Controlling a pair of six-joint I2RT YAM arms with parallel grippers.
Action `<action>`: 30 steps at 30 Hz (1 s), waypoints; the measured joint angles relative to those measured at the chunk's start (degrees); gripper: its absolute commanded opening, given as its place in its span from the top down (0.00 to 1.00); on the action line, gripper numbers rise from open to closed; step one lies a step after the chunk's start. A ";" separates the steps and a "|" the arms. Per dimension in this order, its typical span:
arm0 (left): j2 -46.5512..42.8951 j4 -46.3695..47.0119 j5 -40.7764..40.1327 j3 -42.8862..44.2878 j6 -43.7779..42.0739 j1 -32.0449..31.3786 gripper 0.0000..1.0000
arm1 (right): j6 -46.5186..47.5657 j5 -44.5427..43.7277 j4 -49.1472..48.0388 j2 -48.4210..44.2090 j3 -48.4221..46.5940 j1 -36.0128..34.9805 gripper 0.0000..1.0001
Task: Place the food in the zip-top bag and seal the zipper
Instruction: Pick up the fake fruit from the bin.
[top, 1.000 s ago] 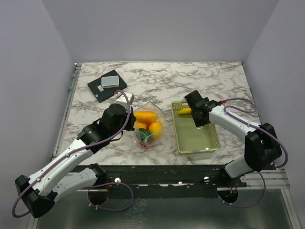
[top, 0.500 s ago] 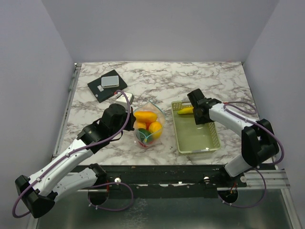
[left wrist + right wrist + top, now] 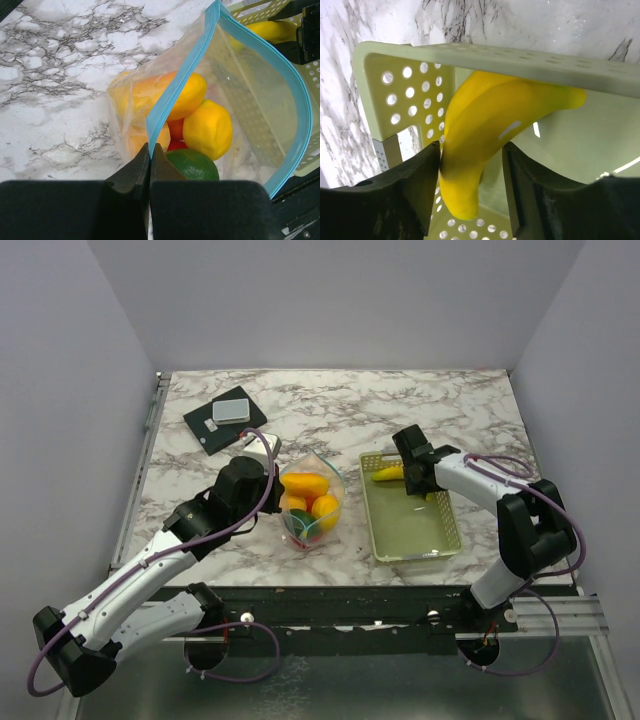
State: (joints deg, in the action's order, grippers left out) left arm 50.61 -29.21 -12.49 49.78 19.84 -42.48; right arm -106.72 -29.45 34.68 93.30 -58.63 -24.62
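The clear zip-top bag [image 3: 313, 502] stands open on the marble between the arms, its blue zipper [image 3: 180, 80] curving round the mouth. My left gripper [image 3: 149, 150] is shut on the near end of that zipper strip. Food lies inside the bag: a yellow lemon-like piece [image 3: 207, 129], an orange piece [image 3: 165, 97], something red, and a green lime [image 3: 192, 165]. A yellow banana [image 3: 490, 130] lies in the far left corner of the pale green basket [image 3: 415, 540]. My right gripper [image 3: 471, 155] straddles it, open: the left finger touches the banana, the right one stands slightly off.
A black pad with a small grey box [image 3: 225, 418] lies at the back left of the table. The basket's perforated wall [image 3: 400, 100] and rim [image 3: 485, 57] stand close around the right gripper's fingers. The basket sits just right of the bag.
The right gripper's jaws have narrowed around the banana and its wrist has settled slightly into the basket corner. The left arm and bag have not moved.
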 measured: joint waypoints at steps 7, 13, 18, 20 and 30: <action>0.17 0.00 0.00 0.00 -0.20 0.17 1.00 | -0.35 0.72 -0.90 0.02 -0.04 0.00 0.75; 0.20 0.00 0.02 0.00 -0.24 0.50 1.00 | 0.26 0.85 -1.14 -0.09 -0.04 0.00 0.97; 0.31 0.00 0.02 0.00 -0.24 0.52 1.00 | 2.34 1.53 -1.16 -1.60 0.13 0.00 0.99; 0.37 0.00 0.02 0.00 -0.24 0.55 1.00 | 3.37 1.84 -1.18 -3.04 0.55 0.00 0.99; 0.50 0.00 0.04 0.00 -0.24 0.85 1.00 | 13.97 3.74 -2.10 -10.14 0.98 0.00 0.99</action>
State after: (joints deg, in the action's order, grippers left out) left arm 51.11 -29.21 -12.45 49.78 19.59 -41.63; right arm -92.75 -25.71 32.58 83.15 -57.65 -24.62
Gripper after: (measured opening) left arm 0.005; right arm 0.377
